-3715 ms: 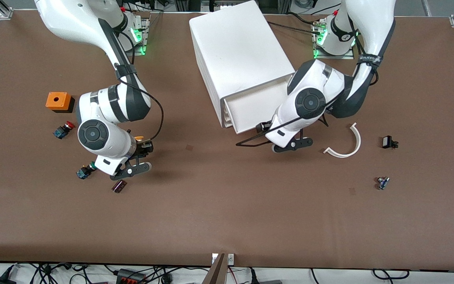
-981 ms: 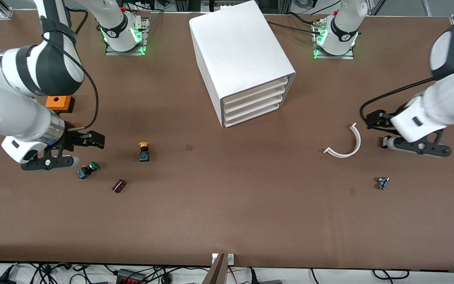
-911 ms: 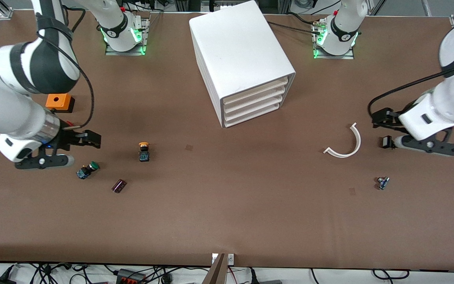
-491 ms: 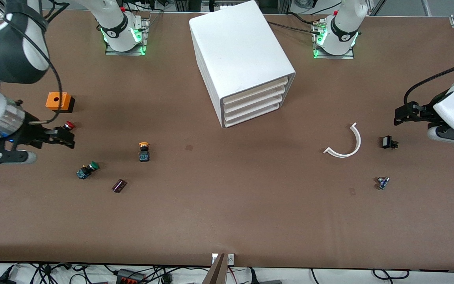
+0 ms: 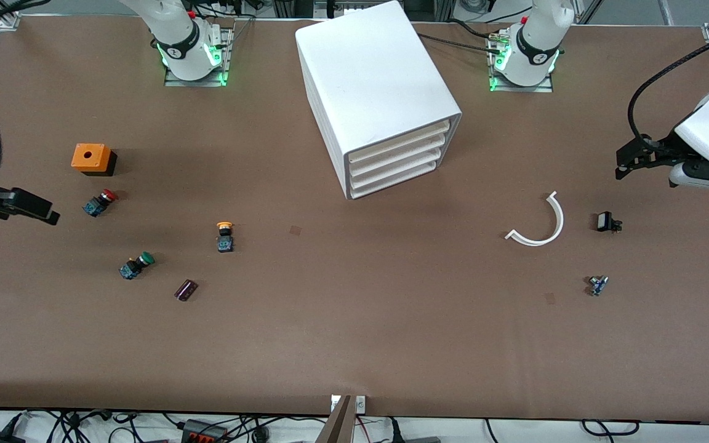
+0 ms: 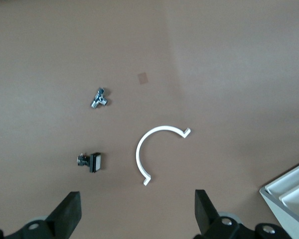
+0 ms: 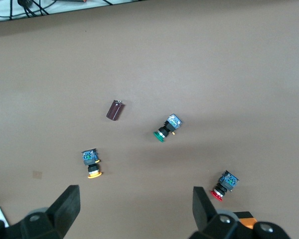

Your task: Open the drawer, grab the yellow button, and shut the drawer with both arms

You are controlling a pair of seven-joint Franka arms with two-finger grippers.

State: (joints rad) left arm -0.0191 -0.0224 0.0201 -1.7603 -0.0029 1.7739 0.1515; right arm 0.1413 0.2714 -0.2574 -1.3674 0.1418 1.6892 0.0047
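Note:
The drawer (image 5: 400,140), uppermost of four in the white cabinet (image 5: 373,80), is shut flush with the others. The button (image 5: 224,236), with an orange-yellow cap, stands free on the table, nearer to the front camera than the cabinet, toward the right arm's end. It also shows in the right wrist view (image 7: 91,163). My right gripper (image 5: 34,212) is open and empty, high over the right arm's end of the table; its wrist view (image 7: 134,209) shows bare table between the fingers. My left gripper (image 5: 647,175) is open and empty, over the left arm's end (image 6: 134,214).
A red-capped button (image 5: 99,202), a green-capped button (image 5: 136,265), a dark cylinder (image 5: 186,290) and an orange box (image 5: 91,158) lie near the button. A white curved strip (image 5: 542,224), a small black part (image 5: 607,222) and a small metal part (image 5: 598,285) lie toward the left arm's end.
The drawer, open earlier with my left gripper at it, is shut. My right gripper has let go of the button on the table. Both arms have lifted and drawn outward to the table's ends.

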